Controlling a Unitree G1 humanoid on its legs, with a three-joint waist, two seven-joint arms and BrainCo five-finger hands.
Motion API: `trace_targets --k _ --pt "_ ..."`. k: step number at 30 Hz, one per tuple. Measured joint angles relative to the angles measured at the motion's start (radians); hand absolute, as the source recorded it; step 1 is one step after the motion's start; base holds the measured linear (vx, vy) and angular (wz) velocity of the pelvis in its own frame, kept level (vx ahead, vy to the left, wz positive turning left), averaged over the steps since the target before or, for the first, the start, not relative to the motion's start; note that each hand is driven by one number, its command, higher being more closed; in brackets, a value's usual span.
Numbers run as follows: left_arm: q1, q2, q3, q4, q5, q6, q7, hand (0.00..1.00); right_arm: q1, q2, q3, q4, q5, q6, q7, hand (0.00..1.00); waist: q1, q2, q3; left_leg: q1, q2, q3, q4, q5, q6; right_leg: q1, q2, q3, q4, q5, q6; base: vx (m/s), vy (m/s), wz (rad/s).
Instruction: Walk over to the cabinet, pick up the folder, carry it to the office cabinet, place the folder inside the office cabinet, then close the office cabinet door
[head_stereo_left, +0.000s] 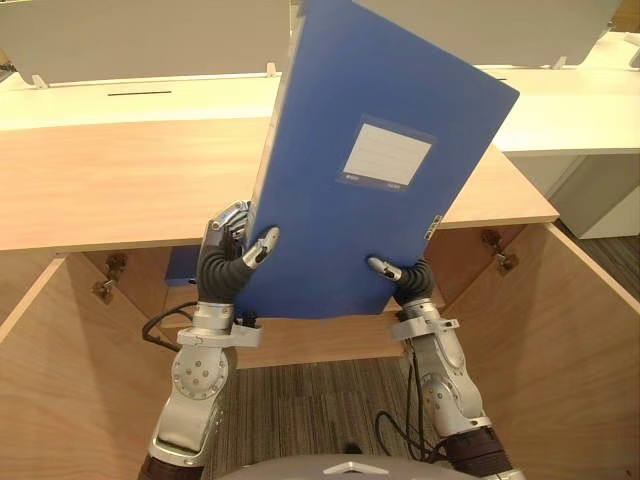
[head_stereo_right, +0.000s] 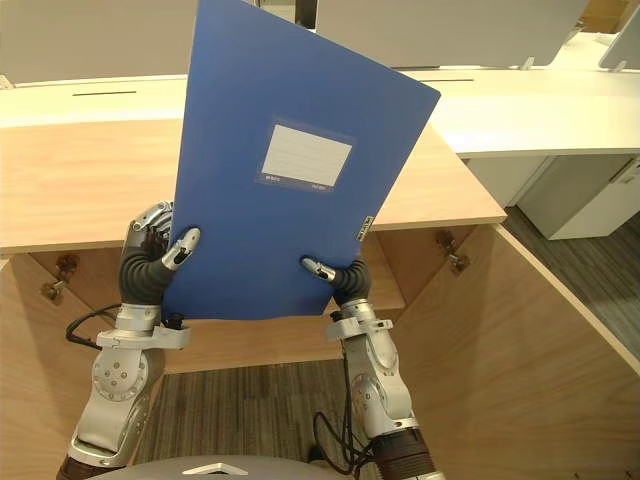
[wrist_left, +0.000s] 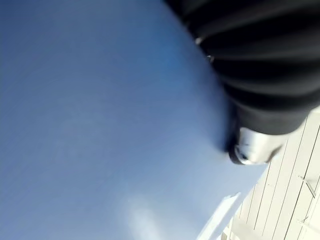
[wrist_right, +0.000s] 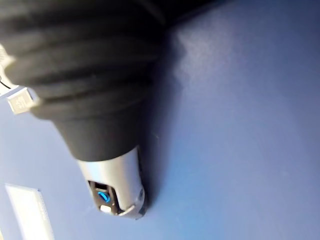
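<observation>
Blue folder (head_stereo_left: 380, 100) is held upright and slightly tilted above the wooden cabinet (head_stereo_left: 120, 185), gripped at its lower edge from both sides. The left robot hand (head_stereo_left: 228, 258) is loosening on the lower left corner, with its thumb (head_stereo_left: 263, 247) pressed on the front face. The right robot hand (head_stereo_left: 408, 276) is pinched on the lower right corner. A white label (head_stereo_left: 387, 155) is carried on the folder's front. Both cabinet doors (head_stereo_left: 565, 330) are swung open over carpet floor (head_stereo_left: 310, 400). A white bench (head_stereo_left: 575, 110) is seen beyond.

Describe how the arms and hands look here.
Silver-grey arms, a round bolted cap on the left one. On left hand and right hand: dark ribbed covers over wrist and back, silver thumbs; right wrist view shows a small blue mark.
</observation>
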Motion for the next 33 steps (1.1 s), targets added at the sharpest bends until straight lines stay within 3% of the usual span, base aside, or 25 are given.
trace_targets --k 4,7,13,20,26,33 --pt "0.001 -0.040 0.050 0.028 0.021 -0.007 0.030 0.00 0.000 0.085 -0.031 -0.010 -0.032 -0.002 -0.061 1.00 -0.001 0.001 -0.001 0.001 0.001 0.001 -0.001 0.002 -0.001 0.002 0.002 0.001 -0.003 0.001 0.001 -0.02 -0.009 -0.01" --pt "0.016 -0.050 0.077 0.044 0.041 -0.007 0.048 0.00 0.001 0.112 -0.042 -0.022 -0.069 -0.004 -0.087 1.00 -0.002 0.001 -0.001 0.002 0.001 0.001 -0.001 0.001 -0.001 0.003 0.002 0.001 -0.005 0.001 0.001 0.00 0.000 0.00" --pt "0.063 -0.088 0.232 0.093 0.064 -0.004 0.109 0.00 0.009 0.137 -0.082 -0.086 -0.178 -0.009 -0.130 1.00 0.001 0.000 -0.001 0.005 0.000 -0.005 -0.002 0.002 -0.001 0.008 0.001 -0.004 -0.005 0.001 0.001 0.00 -0.002 0.01" --pt "0.137 -0.149 0.371 0.227 0.069 0.040 0.179 0.00 0.027 0.173 -0.142 -0.087 -0.333 -0.023 -0.228 1.00 0.014 -0.002 0.000 0.030 -0.004 -0.016 -0.046 0.024 -0.001 0.024 -0.001 -0.018 -0.008 -0.001 0.005 -0.04 -0.017 0.06" --pt "0.192 -0.176 0.400 0.396 0.072 0.081 0.160 0.00 0.080 0.178 -0.138 -0.087 -0.433 -0.015 -0.250 1.00 0.025 -0.005 0.003 0.034 -0.005 -0.035 -0.068 0.038 -0.003 0.027 -0.002 -0.034 -0.008 -0.008 0.010 -0.02 -0.023 0.09" --pt "0.200 -0.184 0.451 0.794 0.070 0.155 0.093 0.00 0.102 0.163 -0.084 -0.087 -0.489 0.007 -0.252 1.00 0.029 -0.019 0.014 0.034 -0.006 -0.049 -0.070 0.037 -0.003 0.035 -0.004 -0.052 -0.009 -0.017 0.012 -0.01 -0.013 0.06"
